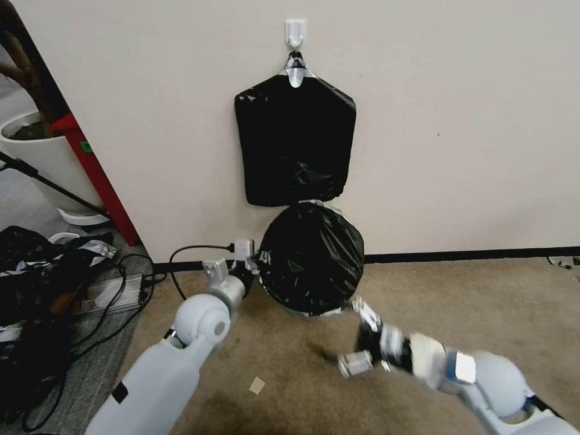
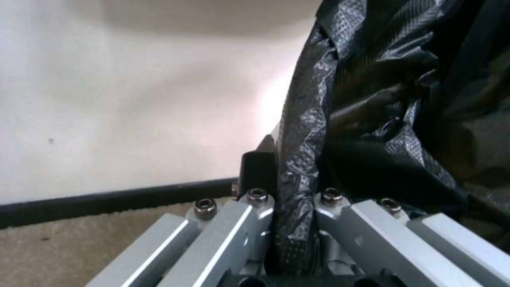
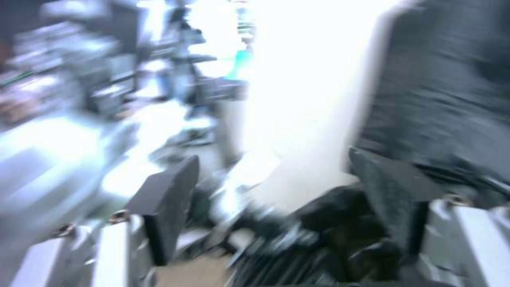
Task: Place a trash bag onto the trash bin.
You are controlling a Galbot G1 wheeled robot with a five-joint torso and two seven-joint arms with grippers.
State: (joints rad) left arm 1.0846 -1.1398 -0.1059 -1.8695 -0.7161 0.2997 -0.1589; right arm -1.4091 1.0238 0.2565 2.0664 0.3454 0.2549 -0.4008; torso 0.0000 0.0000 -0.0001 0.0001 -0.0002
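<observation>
The glossy black trash bag [image 1: 311, 260] is stretched over the mouth of the trash bin, which stands on the carpet against the wall. The bag hides nearly all of the bin; a pale sliver of its rim [image 1: 331, 312] shows at the near side. My left gripper [image 1: 251, 263] is at the bin's left edge, shut on a fold of the bag [image 2: 382, 119] that runs between its fingers [image 2: 255, 207]. My right gripper [image 1: 357, 338] hangs open just in front of the bin's near right edge, apart from it. In the right wrist view that gripper [image 3: 279, 191] holds nothing, and the bag [image 3: 441, 99] lies beyond it.
A flat black pack of bags [image 1: 295, 139] hangs from a white wall hook [image 1: 296, 31] right above the bin. At the left are a white plant pot [image 1: 42, 151], a red post [image 1: 96, 175], and cables and clutter [image 1: 60, 284]. A paper scrap [image 1: 257, 385] lies on the carpet.
</observation>
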